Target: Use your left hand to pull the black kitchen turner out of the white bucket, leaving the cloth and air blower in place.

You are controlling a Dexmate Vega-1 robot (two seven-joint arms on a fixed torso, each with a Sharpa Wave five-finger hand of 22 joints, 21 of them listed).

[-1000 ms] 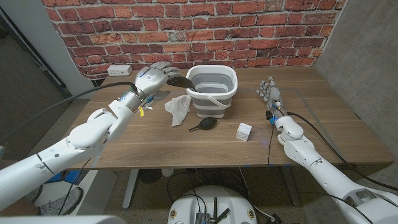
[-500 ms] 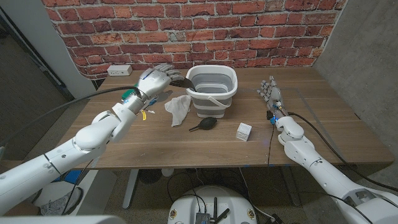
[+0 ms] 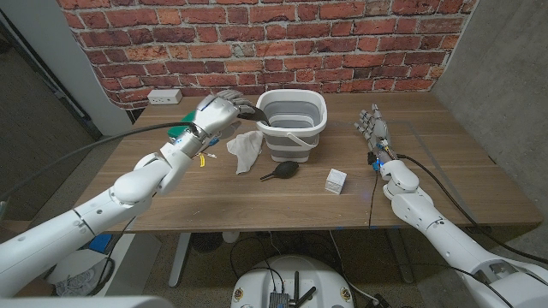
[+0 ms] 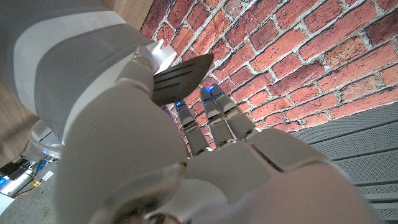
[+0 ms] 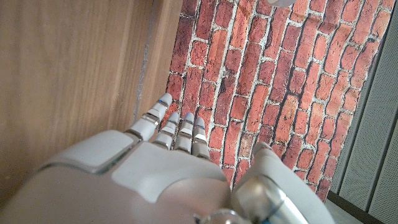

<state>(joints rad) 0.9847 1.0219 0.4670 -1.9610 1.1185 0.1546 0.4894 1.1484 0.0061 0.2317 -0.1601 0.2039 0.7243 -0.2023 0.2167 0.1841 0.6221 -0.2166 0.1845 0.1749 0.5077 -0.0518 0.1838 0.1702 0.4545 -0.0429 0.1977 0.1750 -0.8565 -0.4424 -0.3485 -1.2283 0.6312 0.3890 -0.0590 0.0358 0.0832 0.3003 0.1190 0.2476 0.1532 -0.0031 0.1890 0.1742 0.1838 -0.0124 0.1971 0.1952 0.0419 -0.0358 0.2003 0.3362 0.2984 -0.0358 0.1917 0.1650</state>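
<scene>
Brick wall backs the wooden surface [image 3: 257,201]. Left hand [image 3: 216,111] reaches the black turner [image 3: 251,112] at the white bucket [image 3: 291,124]; whether its fingers pinch it I cannot tell. Right hand [image 3: 373,128] waits, fingers straight together.

Warm browns and reds surround a white bucket [image 3: 292,125] on a wooden table [image 3: 214,201].

The bucket is white with a grey band around its lower half; against its near side lies a black air blower [image 3: 281,170]; just left of it sits a crumpled white cloth [image 3: 246,149]; a black slotted kitchen turner [image 3: 250,113] pokes over its left rim; the left hand [image 3: 215,112] beside that rim is silver-grey, with green and yellow at the wrist; right of the bucket the right hand [image 3: 372,129] is grey with blue specks; near it sits a small white box [image 3: 336,180]; behind the bucket runs a red brick wall [image 3: 257,43] with pale mortar lines; the table is mid-brown with darker grain.
</scene>
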